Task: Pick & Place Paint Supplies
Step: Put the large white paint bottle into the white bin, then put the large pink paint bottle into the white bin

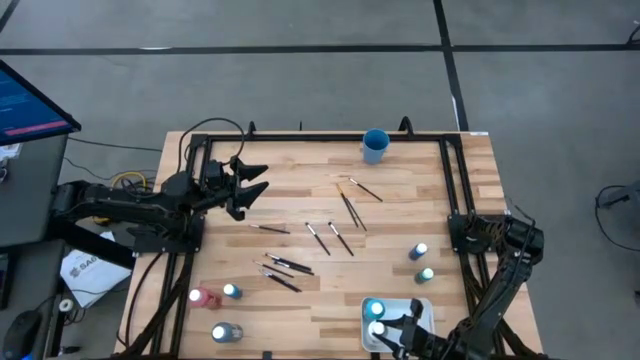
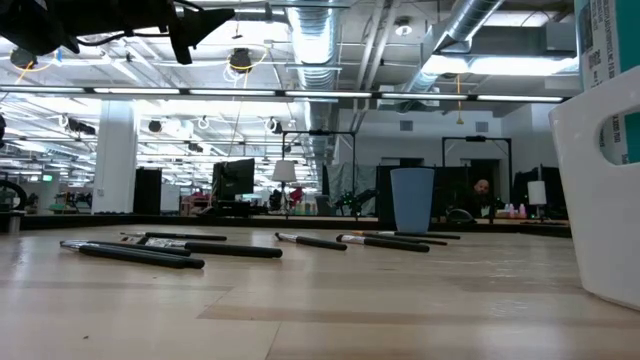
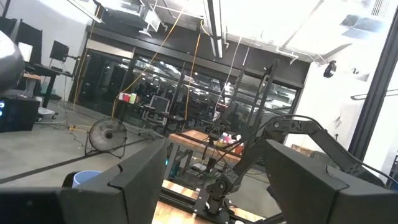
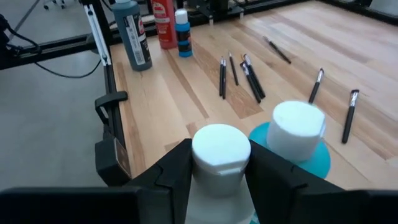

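A white tray (image 1: 420, 305) sits at the table's near right edge with two paint bottles standing in it. My right gripper (image 4: 221, 165) is there, its fingers closed on either side of the white-capped bottle (image 1: 377, 328). The teal bottle (image 4: 298, 130) stands just beside it. Two more bottles (image 1: 418, 250) stand upright farther in, and three (image 1: 205, 297) stand at the near left. Several dark paintbrushes (image 1: 345, 210) lie flat mid-table. My left gripper (image 1: 255, 185) hangs open above the table's left part, holding nothing. My right gripper pinches the bottle between its two fingers just under the white cap (image 4: 221, 177). The fingers come from the table's right, slanting a little downward. The bottle stands upright inside the tray; the gripper hides its base.
A blue cup (image 1: 375, 145) stands at the far edge. A black frame (image 1: 455, 180) runs along the table's far, left and right sides. Bare wood lies between the brushes and the tray.
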You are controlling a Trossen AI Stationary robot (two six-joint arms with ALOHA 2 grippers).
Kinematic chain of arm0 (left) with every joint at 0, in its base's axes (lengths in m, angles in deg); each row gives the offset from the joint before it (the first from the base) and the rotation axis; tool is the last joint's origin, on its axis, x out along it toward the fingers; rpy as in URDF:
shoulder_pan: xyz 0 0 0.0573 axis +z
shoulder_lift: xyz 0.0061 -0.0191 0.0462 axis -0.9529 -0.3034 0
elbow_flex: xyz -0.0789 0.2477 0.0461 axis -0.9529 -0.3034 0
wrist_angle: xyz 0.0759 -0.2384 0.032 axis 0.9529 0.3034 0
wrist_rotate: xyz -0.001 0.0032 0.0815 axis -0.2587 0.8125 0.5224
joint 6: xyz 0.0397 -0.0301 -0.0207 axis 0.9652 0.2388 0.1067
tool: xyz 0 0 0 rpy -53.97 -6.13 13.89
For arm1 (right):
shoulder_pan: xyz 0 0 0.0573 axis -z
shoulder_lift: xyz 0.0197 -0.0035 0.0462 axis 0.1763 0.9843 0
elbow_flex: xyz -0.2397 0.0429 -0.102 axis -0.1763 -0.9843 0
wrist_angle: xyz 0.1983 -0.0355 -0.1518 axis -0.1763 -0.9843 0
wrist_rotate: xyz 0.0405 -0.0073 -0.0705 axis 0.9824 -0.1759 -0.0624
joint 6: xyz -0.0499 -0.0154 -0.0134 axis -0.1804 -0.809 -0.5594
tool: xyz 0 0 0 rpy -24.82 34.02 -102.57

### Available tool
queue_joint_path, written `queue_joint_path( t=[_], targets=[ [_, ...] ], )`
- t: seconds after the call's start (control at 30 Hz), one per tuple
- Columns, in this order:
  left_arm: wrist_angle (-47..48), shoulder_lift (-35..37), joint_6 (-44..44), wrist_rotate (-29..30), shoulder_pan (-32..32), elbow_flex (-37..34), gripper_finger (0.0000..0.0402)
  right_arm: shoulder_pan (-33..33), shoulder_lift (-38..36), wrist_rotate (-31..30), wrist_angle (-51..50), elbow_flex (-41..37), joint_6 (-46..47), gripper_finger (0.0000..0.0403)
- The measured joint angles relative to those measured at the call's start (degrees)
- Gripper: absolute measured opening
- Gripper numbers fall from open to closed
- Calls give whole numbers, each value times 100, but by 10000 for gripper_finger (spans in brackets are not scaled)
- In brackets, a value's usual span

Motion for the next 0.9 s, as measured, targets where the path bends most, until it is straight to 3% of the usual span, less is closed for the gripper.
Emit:
queue_joint_path(
  t=[0.37,0.67,0.77,0.9],
  targets=[
    [2,0,-7,-122,-62,0,257,80,-16,106,96,0,2,193],
    [386,0,-5,-204,-704,11,257,94,-29,283,29,361,-205,257],
    [1324,0,-5,26,-1049,300,257,115,-31,417,-149,606,-343,260],
    [3476,-64,-14,348,-1472,1217,257,117,-31,444,-674,1011,-343,260]
  ],
)
